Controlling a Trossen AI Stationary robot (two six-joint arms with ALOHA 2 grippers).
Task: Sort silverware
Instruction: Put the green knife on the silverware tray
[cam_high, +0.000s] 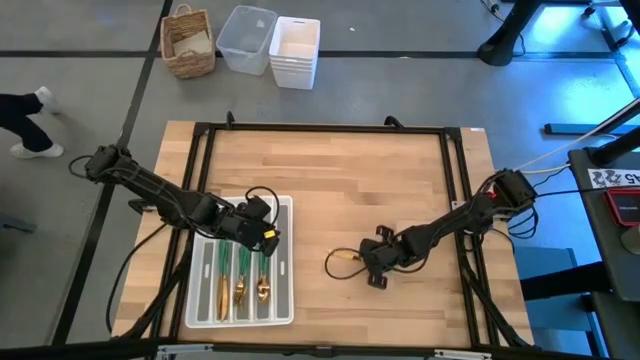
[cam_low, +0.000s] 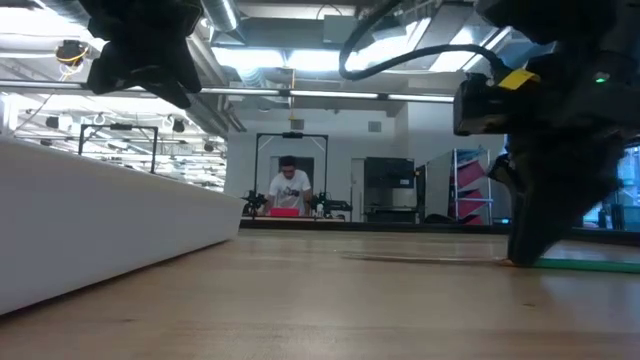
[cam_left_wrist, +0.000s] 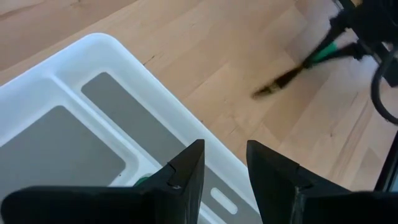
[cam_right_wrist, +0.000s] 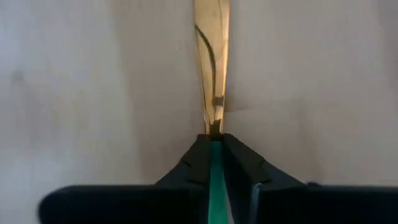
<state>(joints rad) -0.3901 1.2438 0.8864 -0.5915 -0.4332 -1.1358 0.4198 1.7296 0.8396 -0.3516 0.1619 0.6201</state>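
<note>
The silverware is split between two places. From above, several pieces (cam_high: 240, 283) lie lengthwise in the white tray (cam_high: 283, 312) near the bench's front left corner, and one more piece (cam_high: 346, 256) lies flat on the wood toward the front right. My left arm reaches in from the left edge, elbow bent, and ends with my left gripper (cam_high: 268, 232) over the tray's far end. My right arm stretches in low from the right edge, and my right gripper (cam_high: 368, 262) is down at the loose piece.

From table height, the tray wall (cam_low: 110, 235) fills one side, and my right gripper (cam_low: 530, 255) stands down on the wood with the green handle (cam_low: 585, 264) lying flat between its fingers.

Past my left wrist, my left fingers (cam_left_wrist: 189, 177) stand apart with nothing between them, above the tray's rim (cam_left_wrist: 149, 68); the loose piece (cam_left_wrist: 301, 65) shows well beyond on the bench.

Past my right wrist, my right fingers (cam_right_wrist: 193, 165) are pinched on the green handle (cam_right_wrist: 215, 180), the gold knife blade (cam_right_wrist: 211, 56) pointing away from them along the wood.
</note>
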